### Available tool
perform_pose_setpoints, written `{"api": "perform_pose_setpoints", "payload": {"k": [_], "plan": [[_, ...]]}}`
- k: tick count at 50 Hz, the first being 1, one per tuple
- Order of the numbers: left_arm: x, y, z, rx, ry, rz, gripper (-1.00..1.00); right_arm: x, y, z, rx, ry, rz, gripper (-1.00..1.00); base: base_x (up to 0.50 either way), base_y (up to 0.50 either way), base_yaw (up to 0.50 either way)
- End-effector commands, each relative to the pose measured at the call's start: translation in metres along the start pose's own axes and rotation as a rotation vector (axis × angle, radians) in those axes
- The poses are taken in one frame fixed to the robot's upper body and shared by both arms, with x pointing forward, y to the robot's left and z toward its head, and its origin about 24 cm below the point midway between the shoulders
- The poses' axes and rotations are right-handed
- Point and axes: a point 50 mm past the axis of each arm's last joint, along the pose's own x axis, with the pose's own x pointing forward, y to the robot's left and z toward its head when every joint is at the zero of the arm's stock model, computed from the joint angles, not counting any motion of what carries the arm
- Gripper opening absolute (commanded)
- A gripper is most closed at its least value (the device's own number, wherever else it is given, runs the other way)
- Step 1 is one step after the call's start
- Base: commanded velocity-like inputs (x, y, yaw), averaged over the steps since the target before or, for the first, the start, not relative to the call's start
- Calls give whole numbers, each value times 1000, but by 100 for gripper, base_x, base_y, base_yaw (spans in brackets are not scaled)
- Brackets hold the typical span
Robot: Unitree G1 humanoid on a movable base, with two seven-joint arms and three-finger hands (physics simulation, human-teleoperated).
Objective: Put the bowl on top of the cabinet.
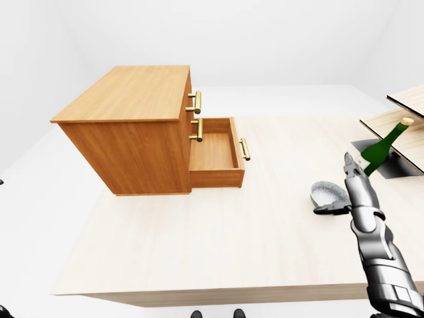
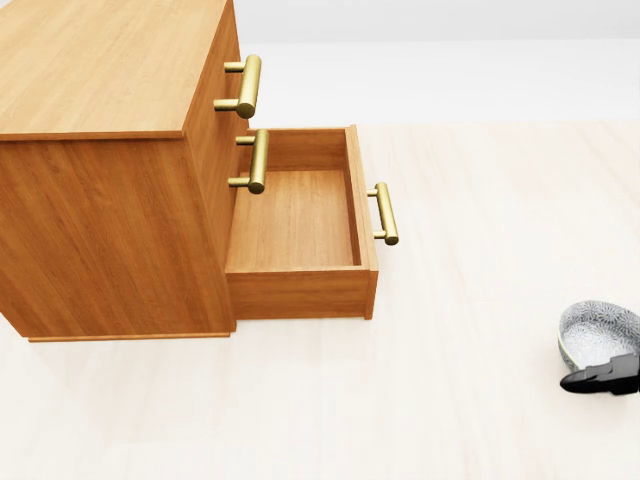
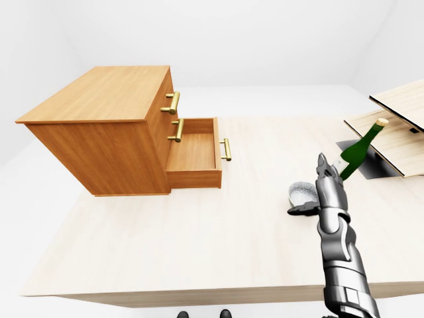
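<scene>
A small grey bowl (image 1: 325, 192) sits upright on the pale table (image 1: 218, 252), toward the right in the left-eye view. My right hand (image 1: 340, 193) stands just right of it. Its fingers (image 1: 352, 173) point up and are spread, and its thumb (image 2: 603, 378) lies along the bowl's lower rim. The hand is open and nothing is closed round the bowl. The wooden cabinet (image 1: 132, 132) stands at the left, and nothing lies on its flat top (image 1: 129, 93). My left hand does not show in any view.
The cabinet's lowest drawer (image 1: 215, 154) is pulled out toward the bowl, with brass handles (image 1: 196, 103) above it. A green bottle (image 1: 382, 146) leans at the right, beside wooden boards (image 1: 405, 122) and a dark opening (image 1: 387, 165).
</scene>
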Motion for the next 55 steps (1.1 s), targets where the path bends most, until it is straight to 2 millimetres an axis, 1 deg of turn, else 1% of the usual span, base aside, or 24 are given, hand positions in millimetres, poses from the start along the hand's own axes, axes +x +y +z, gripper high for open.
{"api": "perform_pose_setpoints", "payload": {"k": [1,12,25,37,49,55], "plan": [[0,0,-1,3,4,-1,100,-2,6,-9,-23,36,5,100,0,0,0],[0,0,0,1,-2,0,100,-2,11,-16,-41,69,6,100,0,0,0],[0,0,0,-4,-1,1,100,0,16,-21,-56,93,7,100,0,0,0],[0,0,0,-3,-1,-1,100,1,24,-25,-83,123,4,100,0,0,0],[-1,-1,0,0,1,-2,100,5,22,-22,-88,118,-7,100,0,0,0],[-1,-1,-1,0,2,-2,100,8,23,-25,-102,138,-12,100,0,0,0]]}}
